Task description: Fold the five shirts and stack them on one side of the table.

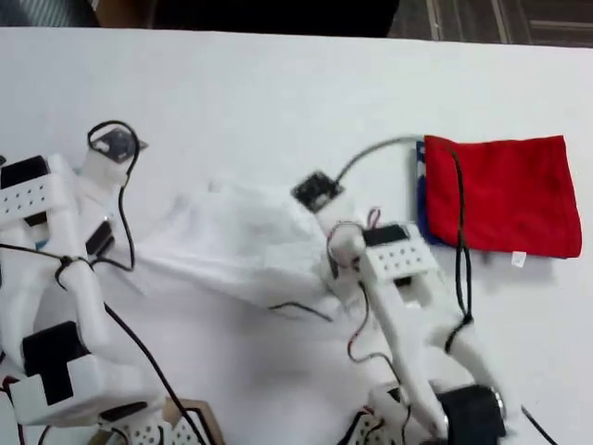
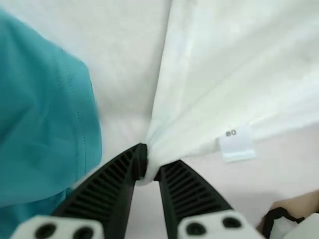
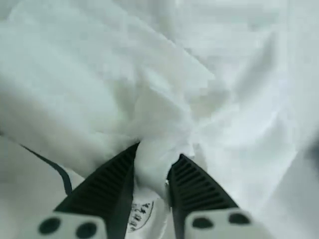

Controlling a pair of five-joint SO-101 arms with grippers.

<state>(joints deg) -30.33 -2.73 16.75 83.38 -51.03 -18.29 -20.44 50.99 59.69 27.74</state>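
Note:
A white shirt (image 1: 243,243) lies crumpled across the middle of the table, stretched between the two arms. My left gripper (image 2: 148,168) is shut on one edge of it, near a small white label (image 2: 236,144); a teal shirt (image 2: 40,119) lies beside that gripper. In the high view the left gripper (image 1: 120,243) sits at the shirt's left end. My right gripper (image 3: 152,162) is shut on a bunched fold of the white shirt (image 3: 164,94), at the shirt's right end (image 1: 335,248). A folded red shirt (image 1: 505,193) lies on the right side of the table, on top of a blue one (image 1: 422,190).
Black cables (image 1: 459,241) trail from the right arm across the red shirt's left edge. The left arm's white body (image 1: 51,278) and its cables fill the lower left. The table's far edge is bare white.

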